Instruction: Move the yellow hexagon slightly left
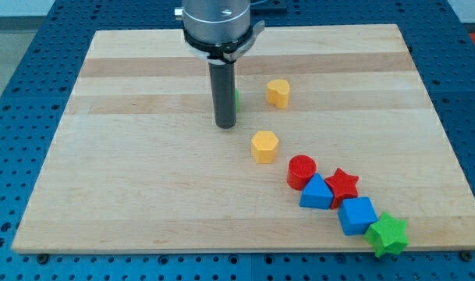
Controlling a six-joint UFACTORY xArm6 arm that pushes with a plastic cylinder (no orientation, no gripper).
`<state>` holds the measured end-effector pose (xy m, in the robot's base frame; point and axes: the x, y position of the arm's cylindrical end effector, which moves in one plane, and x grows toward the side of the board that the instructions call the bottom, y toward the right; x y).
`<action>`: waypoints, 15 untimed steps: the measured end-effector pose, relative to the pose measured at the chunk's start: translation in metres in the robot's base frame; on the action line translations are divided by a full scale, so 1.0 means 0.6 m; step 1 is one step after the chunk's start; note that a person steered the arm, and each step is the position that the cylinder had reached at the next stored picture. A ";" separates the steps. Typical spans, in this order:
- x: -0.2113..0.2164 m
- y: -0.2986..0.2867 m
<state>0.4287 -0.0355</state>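
We are carrying no pincer, only my tip (225, 125) hovering just up-left of the yellow hexagon (264, 146) mid-table (128, 195), judging it light, rigid, slippery, and best nudged on its right face.

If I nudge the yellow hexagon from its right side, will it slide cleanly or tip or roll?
The yellow hexagon looks squat with a flat top, so it will probably slide, not tip. Flat sides suggest no rolling, though an off-centre push may spin it. The wooden board looks smooth, so it may move easily. My tip sits up-left of it, apart.
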 end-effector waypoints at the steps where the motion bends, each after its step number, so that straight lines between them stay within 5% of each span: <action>1: 0.000 0.000; 5: -0.011 0.027; 7: 0.052 0.244; 13: 0.097 0.114; 15: 0.090 -0.033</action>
<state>0.4830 -0.0552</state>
